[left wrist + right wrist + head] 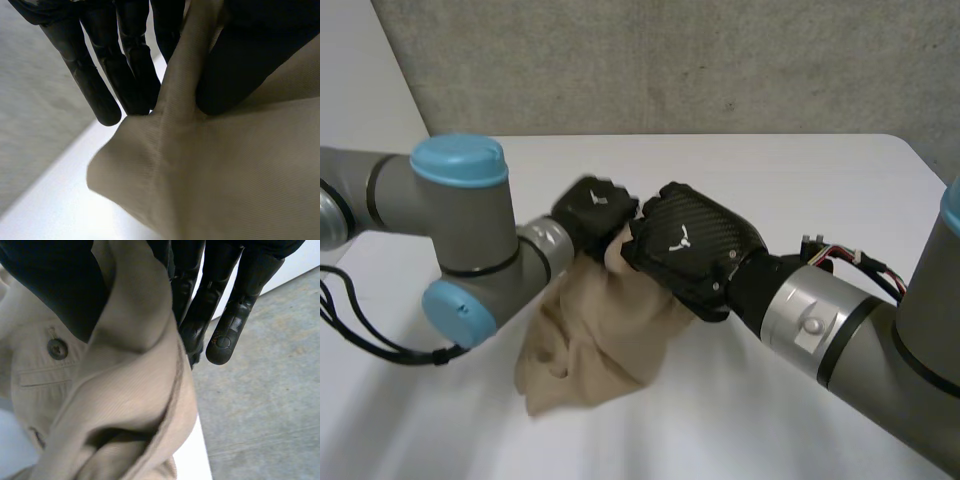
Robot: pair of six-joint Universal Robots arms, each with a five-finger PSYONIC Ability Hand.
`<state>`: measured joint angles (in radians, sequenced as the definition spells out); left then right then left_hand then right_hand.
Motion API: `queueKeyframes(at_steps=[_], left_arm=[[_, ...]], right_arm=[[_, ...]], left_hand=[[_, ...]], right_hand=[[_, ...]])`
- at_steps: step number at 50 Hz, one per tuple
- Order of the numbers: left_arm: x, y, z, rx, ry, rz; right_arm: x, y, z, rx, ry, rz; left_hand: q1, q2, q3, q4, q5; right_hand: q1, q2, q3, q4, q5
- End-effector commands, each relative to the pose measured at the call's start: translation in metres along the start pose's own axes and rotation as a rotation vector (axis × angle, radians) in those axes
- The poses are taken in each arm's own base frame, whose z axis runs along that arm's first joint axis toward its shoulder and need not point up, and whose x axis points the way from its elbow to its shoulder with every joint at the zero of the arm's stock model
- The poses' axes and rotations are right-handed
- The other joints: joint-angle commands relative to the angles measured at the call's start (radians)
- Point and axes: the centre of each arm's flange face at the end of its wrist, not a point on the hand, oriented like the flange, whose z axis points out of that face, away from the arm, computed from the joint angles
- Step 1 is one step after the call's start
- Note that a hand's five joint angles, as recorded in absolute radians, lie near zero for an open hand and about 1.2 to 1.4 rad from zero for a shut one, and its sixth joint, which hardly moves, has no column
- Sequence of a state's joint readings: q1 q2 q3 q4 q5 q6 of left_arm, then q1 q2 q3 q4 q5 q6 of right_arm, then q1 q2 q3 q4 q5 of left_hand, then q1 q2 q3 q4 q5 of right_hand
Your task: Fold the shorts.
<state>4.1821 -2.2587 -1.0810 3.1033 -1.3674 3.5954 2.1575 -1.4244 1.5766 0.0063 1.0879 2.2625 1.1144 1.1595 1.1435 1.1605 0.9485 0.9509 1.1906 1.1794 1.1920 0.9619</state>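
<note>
The tan shorts (588,345) hang bunched from both hands, with their lower folds resting on the white table (820,190). My left hand (592,208) and right hand (685,243) meet at the top of the bundle, almost touching. In the left wrist view, the left hand (100,85) pinches a fold of the shorts (225,170) between its straight fingers and thumb. In the right wrist view, the right hand (235,315) grips a thick fold of the shorts (125,390) against its thumb. A dark button (57,348) and a pocket slit show under that thumb.
The left arm's wrist joint (460,230) stands close beside the hanging cloth. The right forearm (840,325) crosses the near right of the table. A grey concrete wall (670,60) runs behind the table's far edge.
</note>
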Motion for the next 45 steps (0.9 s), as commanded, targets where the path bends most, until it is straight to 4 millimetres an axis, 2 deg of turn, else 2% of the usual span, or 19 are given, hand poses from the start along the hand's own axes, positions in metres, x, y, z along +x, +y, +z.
queueKeyframes(at_steps=[1,2,4,6,7,8,9,11,14,17,24,25,26,32,37,41,42,44,45], left_arm=[[-0.053,-0.049,0.011,0.168,-0.387,0.013],[-0.061,-0.067,0.012,0.252,-0.449,0.012],[-0.065,-0.082,0.010,0.323,-0.479,0.013],[-0.070,-0.105,0.004,0.427,-0.520,0.015],[-0.074,-0.128,-0.005,0.525,-0.558,0.015],[-0.074,-0.133,-0.007,0.546,-0.567,0.014],[-0.077,-0.149,-0.015,0.617,-0.602,0.008],[-0.077,-0.161,-0.023,0.667,-0.629,-0.005],[-0.074,-0.163,-0.032,0.678,-0.664,-0.030],[-0.066,-0.146,-0.035,0.618,-0.644,-0.043],[-0.020,-0.061,-0.036,0.317,-0.501,-0.067],[-0.015,-0.052,-0.037,0.274,-0.485,-0.067],[-0.005,-0.033,-0.042,0.185,-0.456,-0.066],[0.026,0.022,-0.074,-0.148,-0.385,-0.045],[0.037,0.029,-0.102,-0.251,-0.384,-0.049],[0.032,0.010,-0.122,-0.211,-0.420,-0.088],[0.031,0.007,-0.124,-0.201,-0.423,-0.091],[0.027,-0.004,-0.130,-0.164,-0.434,-0.100],[0.020,-0.016,-0.136,-0.119,-0.451,-0.112]], right_arm=[[0.035,0.006,0.035,0.028,0.145,-0.091],[0.057,0.009,0.046,0.019,0.250,-0.120],[0.081,0.007,0.055,0.014,0.369,-0.152],[0.114,-0.002,0.065,0.035,0.545,-0.186],[0.124,-0.006,0.068,0.049,0.602,-0.191],[0.140,-0.013,0.071,0.087,0.695,-0.210],[0.146,-0.017,0.072,0.108,0.732,-0.221],[0.155,-0.022,0.074,0.164,0.793,-0.244],[0.158,-0.025,0.075,0.207,0.823,-0.258],[0.147,-0.018,0.077,0.205,0.795,-0.250],[0.073,0.031,0.081,0.088,0.506,-0.182],[0.055,0.042,0.078,0.054,0.443,-0.159],[0.046,0.048,0.076,0.034,0.414,-0.147],[-0.021,0.083,0.052,-0.120,0.191,-0.046],[-0.053,0.093,0.035,-0.149,0.072,-0.002],[-0.051,0.077,0.020,-0.100,0.062,-0.008],[-0.046,0.068,0.015,-0.075,0.078,-0.006],[-0.039,0.061,0.010,-0.054,0.103,-0.007],[-0.035,0.055,0.008,-0.040,0.121,-0.004]], left_hand=[[0.282,0.237,0.253,0.236,0.273],[0.282,0.237,0.253,0.236,0.273],[0.282,0.237,0.253,0.236,0.273],[0.282,0.237,0.253,0.236,0.273],[0.282,0.237,0.253,0.236,0.273],[0.282,0.237,0.253,0.236,0.273],[0.282,0.237,0.253,0.236,0.273],[0.282,0.237,0.253,0.236,0.273],[0.282,0.237,0.253,0.236,0.273],[0.282,0.237,0.253,0.236,0.273],[0.195,0.149,0.165,0.148,0.186],[0.159,0.114,0.130,0.113,0.151],[0.095,0.050,0.066,0.049,0.086],[-0.372,-0.417,-0.401,-0.418,-0.380],[-0.490,-0.535,-0.519,-0.536,-0.498],[-0.642,-0.687,-0.671,-0.688,-0.651],[-0.660,-0.705,-0.689,-0.706,-0.669],[-0.704,-0.749,-0.733,-0.750,-0.713],[-0.745,-0.790,-0.774,-0.791,-0.754]], right_hand=[[0.445,0.206,0.217,0.204,0.260],[0.445,0.206,0.217,0.204,0.260],[0.445,0.206,0.217,0.204,0.260],[0.445,0.206,0.217,0.204,0.260],[0.445,0.206,0.217,0.204,0.260],[0.445,0.206,0.217,0.204,0.260],[0.445,0.206,0.217,0.204,0.260],[0.445,0.206,0.217,0.204,0.260],[0.445,0.206,0.217,0.204,0.260],[0.445,0.206,0.217,0.204,0.260],[0.445,0.206,0.217,0.204,0.260],[0.445,0.206,0.217,0.204,0.260],[0.445,0.206,0.217,0.204,0.260],[0.445,0.206,0.217,0.204,0.260],[0.445,0.206,0.217,0.204,0.260],[-0.186,-0.426,-0.414,-0.427,-0.371],[-0.522,-0.762,-0.750,-0.763,-0.707],[-0.765,-1.005,-0.993,-1.006,-0.950],[-0.776,-1.016,-1.005,-1.017,-0.962]])
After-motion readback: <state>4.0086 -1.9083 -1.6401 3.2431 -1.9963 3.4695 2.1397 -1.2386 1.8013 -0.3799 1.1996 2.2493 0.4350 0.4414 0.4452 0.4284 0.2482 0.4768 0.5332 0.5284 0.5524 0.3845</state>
